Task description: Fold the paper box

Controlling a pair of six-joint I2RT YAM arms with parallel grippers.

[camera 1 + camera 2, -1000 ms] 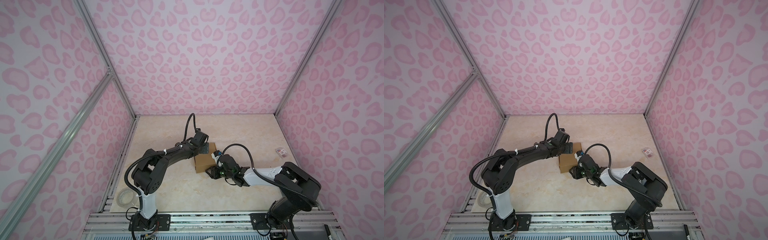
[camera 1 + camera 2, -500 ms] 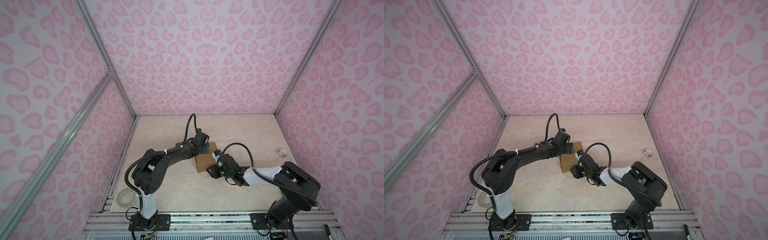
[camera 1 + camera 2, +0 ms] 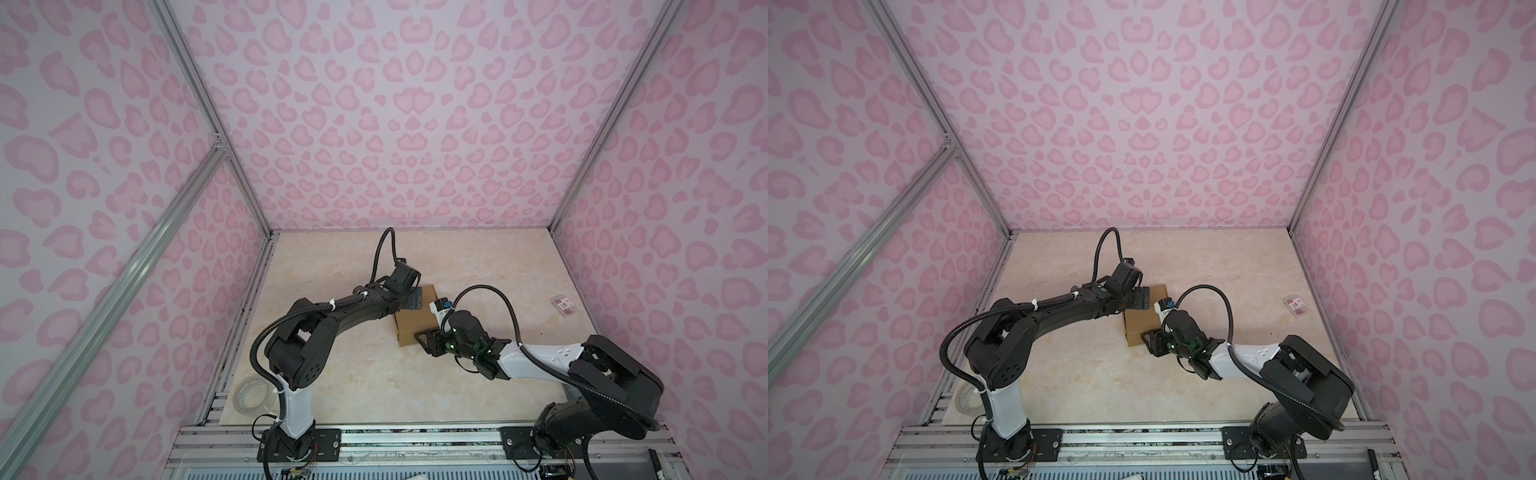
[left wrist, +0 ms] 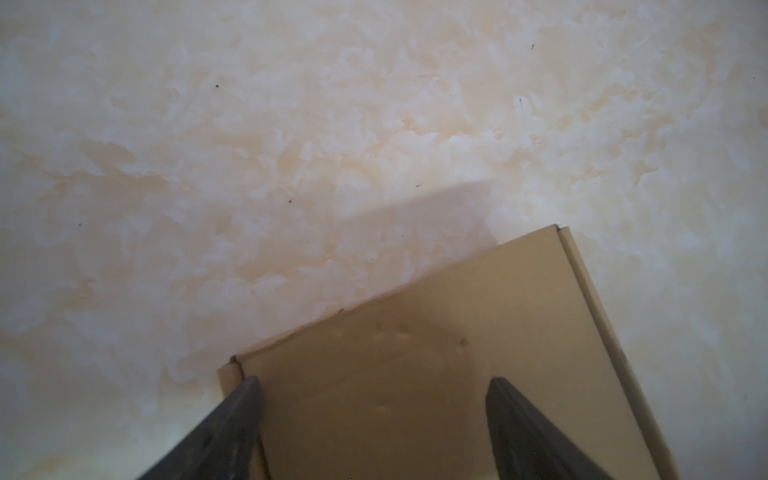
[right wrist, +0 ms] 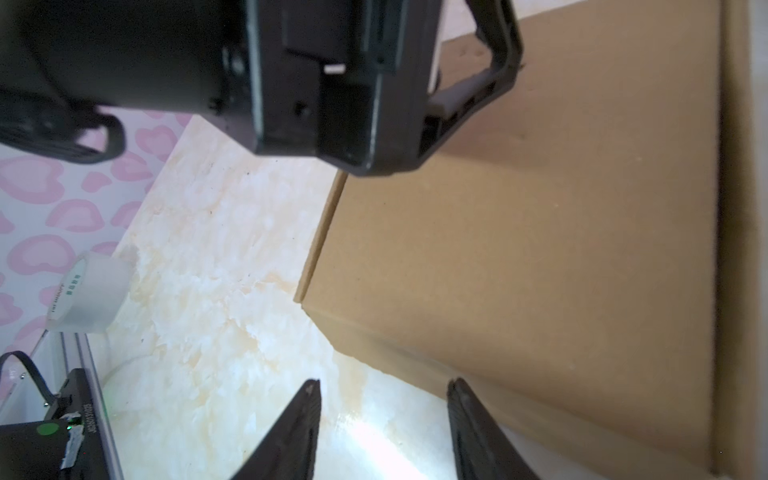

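Two grippers meet at the paper box, a closed brown square lying flat on the table, just below the centre of both top views. The left gripper spreads wide over the box's upper-left part, gripping nothing. The right gripper stands half open at its lower-right edge, empty.

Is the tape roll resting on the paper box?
No, in a top view the tape roll lies at the near left corner of the table, well apart from the paper box.
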